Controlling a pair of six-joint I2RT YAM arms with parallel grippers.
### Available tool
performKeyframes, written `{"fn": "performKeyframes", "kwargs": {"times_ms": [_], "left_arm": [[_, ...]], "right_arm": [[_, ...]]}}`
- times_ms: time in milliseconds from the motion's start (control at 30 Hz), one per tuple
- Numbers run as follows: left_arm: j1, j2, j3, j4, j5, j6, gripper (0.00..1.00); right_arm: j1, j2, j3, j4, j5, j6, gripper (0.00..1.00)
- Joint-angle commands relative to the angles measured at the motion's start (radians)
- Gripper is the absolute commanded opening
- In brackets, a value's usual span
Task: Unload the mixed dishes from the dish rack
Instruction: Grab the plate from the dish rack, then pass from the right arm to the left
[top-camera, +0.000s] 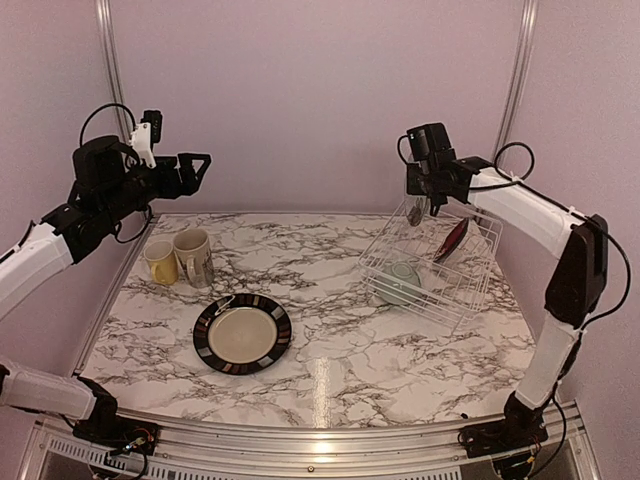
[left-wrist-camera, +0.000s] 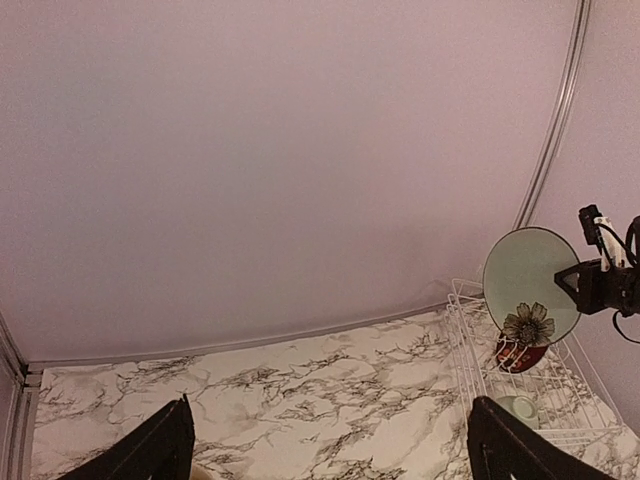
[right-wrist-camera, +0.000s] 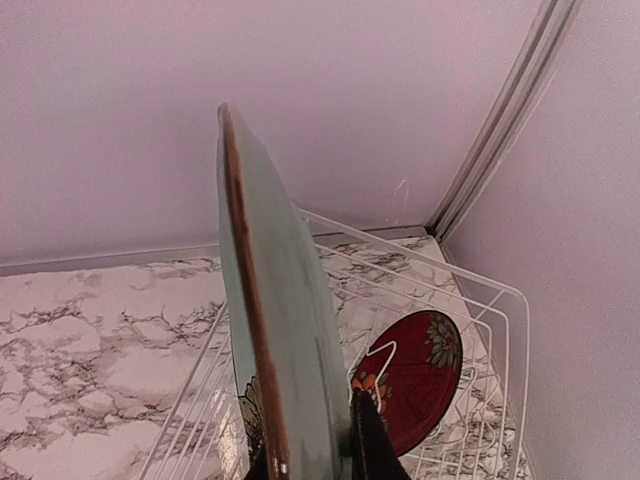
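The pale-green plate (left-wrist-camera: 528, 280) hung in the air above the dish rack (top-camera: 430, 275). It stood on edge, a dark flower painted low on its face, and the right gripper (left-wrist-camera: 578, 284) was clamped on its rim. From that arm's own camera the plate showed almost edge-on, with one black finger (right-wrist-camera: 368, 440) pressed against its side. Below it, inside the rack, the red plate (right-wrist-camera: 415, 378) leaned upright among the wires toward the right end, and the small pale-green bowl (top-camera: 403, 281) sat nearer the left end. The rack stood at the right rear of the marble table (top-camera: 350, 365). Well apart from it, at the left rear, the yellow mug (top-camera: 160, 263) and the taller cream mug (top-camera: 195, 256) stood side by side, very close together. In front of them a striped black-rimmed plate (top-camera: 242, 333) with a pale centre lay flat on the marble. The left gripper (top-camera: 198, 171) was raised high above the mugs, its jaws wide apart and holding nothing.
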Motion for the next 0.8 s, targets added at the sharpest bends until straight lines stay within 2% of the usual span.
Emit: {"fn": "performKeyframes", "kwargs": {"times_ms": [0, 133, 333, 400, 533, 600, 700, 767], "left_arm": [[0.004, 0.021, 0.000, 0.009, 0.022, 0.000, 0.98], [0.003, 0.043, 0.006, 0.005, 0.042, -0.004, 0.98], [-0.038, 0.146, 0.073, -0.048, 0.060, -0.044, 0.98], [-0.049, 0.197, 0.130, -0.090, 0.107, -0.124, 0.98], [-0.052, 0.267, 0.183, -0.103, 0.300, -0.343, 0.97], [-0.057, 0.259, 0.121, -0.024, 0.360, -0.487, 0.96], [-0.092, 0.205, -0.071, 0.239, 0.426, -0.714, 0.97], [-0.133, 0.173, -0.170, 0.368, 0.411, -0.797, 0.97]], "right_arm": [[-0.090, -0.218, -0.158, 0.249, -0.453, -0.005, 0.00], [-0.176, -0.366, -0.341, 0.368, -0.786, 0.048, 0.00], [-0.227, -0.449, -0.482, 0.501, -1.123, 0.209, 0.00], [-0.228, -0.453, -0.520, 0.574, -1.204, 0.264, 0.00], [-0.226, -0.428, -0.591, 0.744, -1.351, 0.407, 0.00], [-0.215, -0.407, -0.638, 0.849, -1.400, 0.489, 0.00], [-0.167, -0.363, -0.684, 0.991, -1.452, 0.591, 0.00], [-0.134, -0.327, -0.704, 1.066, -1.473, 0.641, 0.00]]}}
